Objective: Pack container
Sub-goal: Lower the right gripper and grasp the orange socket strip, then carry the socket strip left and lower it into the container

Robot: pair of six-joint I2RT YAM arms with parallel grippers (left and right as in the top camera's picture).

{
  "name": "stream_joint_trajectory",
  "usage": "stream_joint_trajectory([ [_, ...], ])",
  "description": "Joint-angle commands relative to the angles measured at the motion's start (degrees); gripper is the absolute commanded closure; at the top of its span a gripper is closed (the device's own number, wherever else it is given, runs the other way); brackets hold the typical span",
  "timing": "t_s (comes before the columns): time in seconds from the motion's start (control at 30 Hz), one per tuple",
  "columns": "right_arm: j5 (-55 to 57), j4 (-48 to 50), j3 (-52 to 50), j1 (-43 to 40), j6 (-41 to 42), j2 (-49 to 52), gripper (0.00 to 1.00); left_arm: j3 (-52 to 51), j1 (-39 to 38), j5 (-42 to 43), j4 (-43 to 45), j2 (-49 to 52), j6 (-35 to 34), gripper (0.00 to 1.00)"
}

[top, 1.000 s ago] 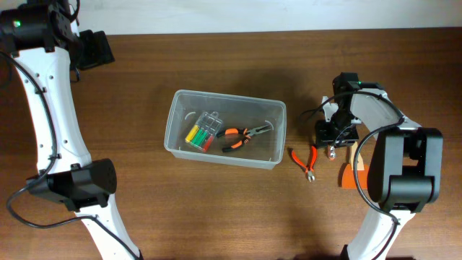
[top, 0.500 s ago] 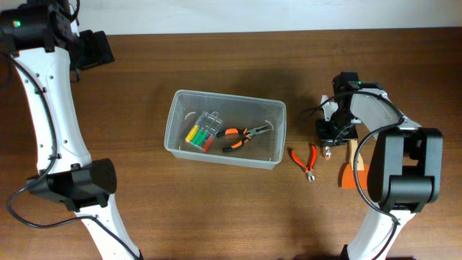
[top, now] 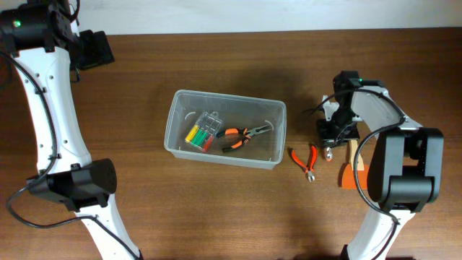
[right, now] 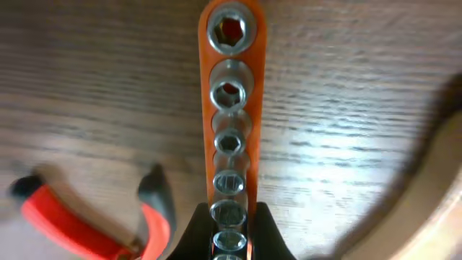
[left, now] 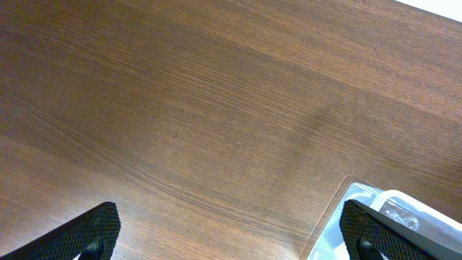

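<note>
- Right gripper (right: 225, 232) is clamped down: the jaws are pinched tight on the near end of the socket rail (right: 229, 108), one finger on each side of the orange strip.
- The rail runs straight away from the fingers in the wrist view, a row of silver sockets along it with their hex openings facing the camera.
- It sits low against the wood grain, and I cannot tell whether it is lifted or resting on the table (top: 216, 209).
- Red pliers (right: 86, 224) lie just to the left of the rail. The handles are blurred at the lower edge, with a dark tip poking up near the fingers.
- From overhead, those pliers (top: 304, 160) lie between the container and the right arm, apart from both.
- An orange block (top: 349, 177) sits close by the right arm.
- The container (top: 173, 115) stands mid-table, upright and open-topped, to the left of the right gripper and well apart from it.
- Inside it there is a screwdriver case (top: 204, 130) on the left and orange pliers (top: 242, 136) just beside it on the right.
- Left gripper (left: 231, 238) is spread wide with nothing between the fingers. The two black tips sit at opposite lower corners of its view.
- It hangs over bare wood at the far left of the table, and a corner of the container peeks in at the lower right of that view.
</note>
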Motion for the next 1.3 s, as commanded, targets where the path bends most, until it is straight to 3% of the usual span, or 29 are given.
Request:
stream_joint_trajectory([
  [0.0, 0.55, -2.36, 7.63, 0.42, 0.42, -1.62, 0.96, 0.94, 0.26, -0.42, -0.02, -0.55, -0.52, 0.01],
  [0.43, 0.46, -18.56, 29.35, 5.25, 0.5, -5.66, 0.96, 0.94, 0.26, -0.42, -0.02, -0.55, -0.52, 0.01],
  [0.57, 0.48, -20.33, 29.86, 10.58, 1.33, -7.3, 0.96, 0.94, 0.26, -0.42, -0.02, -0.52, -0.52, 0.01],
  [0.97, 0.48, -22.29, 29.79, 29.55, 15.65, -8.09, 0.96, 0.94, 0.26, -0.42, -0.02, -0.55, -0.52, 0.01],
  [1.27, 2.12, -17.99, 27.85, 35.19, 23.69, -8.04, 0.96, 0.94, 0.26, -0.42, -0.02, -0.55, -0.52, 0.01],
])
